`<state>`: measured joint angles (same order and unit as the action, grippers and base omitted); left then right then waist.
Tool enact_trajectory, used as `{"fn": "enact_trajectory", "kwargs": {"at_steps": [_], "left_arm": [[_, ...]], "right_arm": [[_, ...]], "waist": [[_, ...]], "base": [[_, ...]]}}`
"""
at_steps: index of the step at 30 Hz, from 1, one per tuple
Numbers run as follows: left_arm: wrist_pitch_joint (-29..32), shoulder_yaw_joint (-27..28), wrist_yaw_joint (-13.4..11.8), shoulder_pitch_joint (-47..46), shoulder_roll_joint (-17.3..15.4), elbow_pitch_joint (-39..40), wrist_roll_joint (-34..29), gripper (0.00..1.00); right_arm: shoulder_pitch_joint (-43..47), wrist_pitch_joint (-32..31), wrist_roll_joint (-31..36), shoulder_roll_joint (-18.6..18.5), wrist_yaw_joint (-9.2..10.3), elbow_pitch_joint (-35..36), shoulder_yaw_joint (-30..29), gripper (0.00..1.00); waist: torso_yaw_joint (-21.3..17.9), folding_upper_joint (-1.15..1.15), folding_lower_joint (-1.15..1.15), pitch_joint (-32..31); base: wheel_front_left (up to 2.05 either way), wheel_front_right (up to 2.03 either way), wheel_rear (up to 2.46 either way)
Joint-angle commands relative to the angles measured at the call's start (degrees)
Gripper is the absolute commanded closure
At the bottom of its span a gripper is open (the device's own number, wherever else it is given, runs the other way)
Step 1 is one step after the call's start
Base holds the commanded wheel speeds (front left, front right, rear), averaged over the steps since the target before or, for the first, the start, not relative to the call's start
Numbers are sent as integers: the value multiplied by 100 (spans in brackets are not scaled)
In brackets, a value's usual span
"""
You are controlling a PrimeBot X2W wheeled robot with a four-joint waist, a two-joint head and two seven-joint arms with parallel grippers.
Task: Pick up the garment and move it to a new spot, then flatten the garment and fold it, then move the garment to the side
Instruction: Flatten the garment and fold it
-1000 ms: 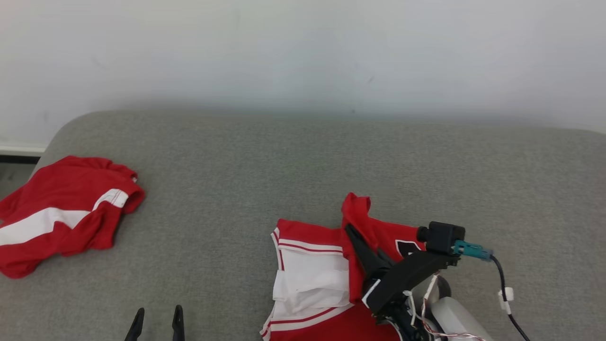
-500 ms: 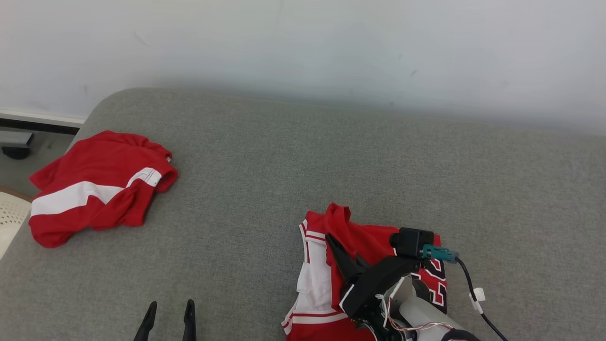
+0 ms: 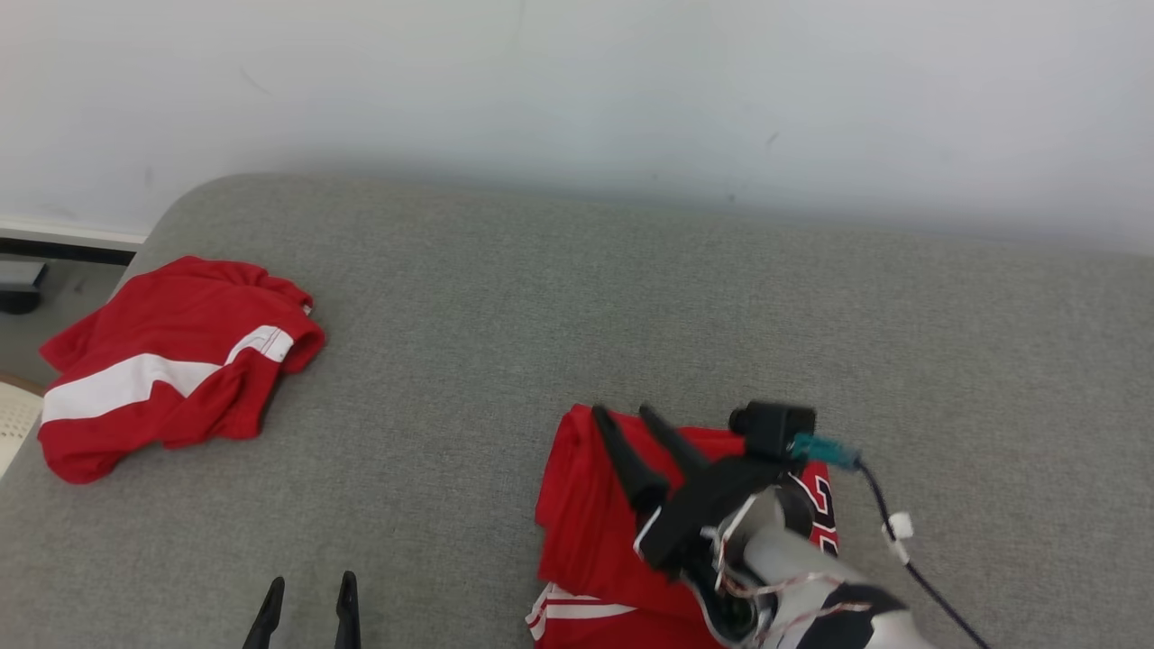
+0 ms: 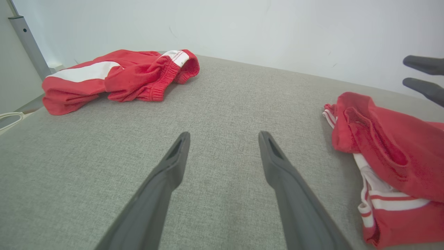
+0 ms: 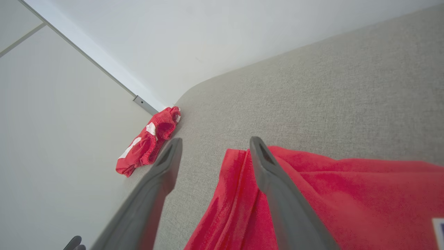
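my right tool (image 3: 621,415) just let go, now wide above garment (image 3: 586,523) by tabletop (image 3: 541,315) front edge. flap flopped over white panel, fold looks laid. left tool (image 3: 311,584) wide, idle.

The garment (image 3: 586,514) is showing soft, matt red cloth with white banding, as is the second red garment (image 3: 162,361). The grey surface (image 3: 541,297) beneath is presenting as coarse, matt woven fabric. The fingers (image 5: 277,194) of the right gripper (image 3: 624,413) and left gripper (image 3: 311,582) are appearing as smooth, matt dark plastic.
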<state>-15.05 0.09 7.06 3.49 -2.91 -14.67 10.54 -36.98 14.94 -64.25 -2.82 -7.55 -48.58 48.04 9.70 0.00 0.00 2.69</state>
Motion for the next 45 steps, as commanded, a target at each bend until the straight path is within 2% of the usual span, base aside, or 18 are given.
{"fn": "enact_trajectory", "kwargs": {"at_steps": [1, 8, 9, 15, 21, 25, 35, 45], "left_arm": [[-15, 15, -25, 35, 5, 13, -19, 0], [-15, 93, -36, 40, 3, 88, -53, 0], [-15, 93, -36, 40, 3, 88, -53, 0], [-15, 139, -39, 67, 3, 178, -110, 0], [-15, 163, -44, 48, 2, 265, -181, 0], [-16, 189, -48, 40, 2, 330, -228, 0], [-15, 180, -91, 130, 2, 448, -305, 0], [-15, 5, -177, 260, 0, 489, -649, 0]], "right_arm": [[-159, 27, 290, -14, 9, 77, -291, 0], [403, 21, 1973, -331, 9, 886, -1877, 0], [403, 21, 1973, -331, 9, 886, -1877, 0], [1281, 21, 3282, -553, 9, 1924, -3076, 0], [2221, 21, 4213, -415, 9, 2846, -4058, 0], [2738, 22, 4461, -231, 9, 3293, -4600, 0], [3760, 22, 4947, -23, 9, 3983, -5167, 0], [4277, 22, 5300, -9, 9, 4092, -4828, 0]], "waist": [[-71, 0, 0, -5], [-197, 0, 0, -1], [-197, 0, 0, -1], [-316, 0, 0, 25], [-407, 0, 0, 27], [-469, 0, 0, 4], [-593, 0, 0, -186], [-768, 0, 0, -301]], "base": [[0, 0, 0], [0, 0, 0], [0, 0, 0], [0, 0, 0], [0, 0, 0], [0, 0, 0], [0, 0, 0], [0, 0, 0]]}}
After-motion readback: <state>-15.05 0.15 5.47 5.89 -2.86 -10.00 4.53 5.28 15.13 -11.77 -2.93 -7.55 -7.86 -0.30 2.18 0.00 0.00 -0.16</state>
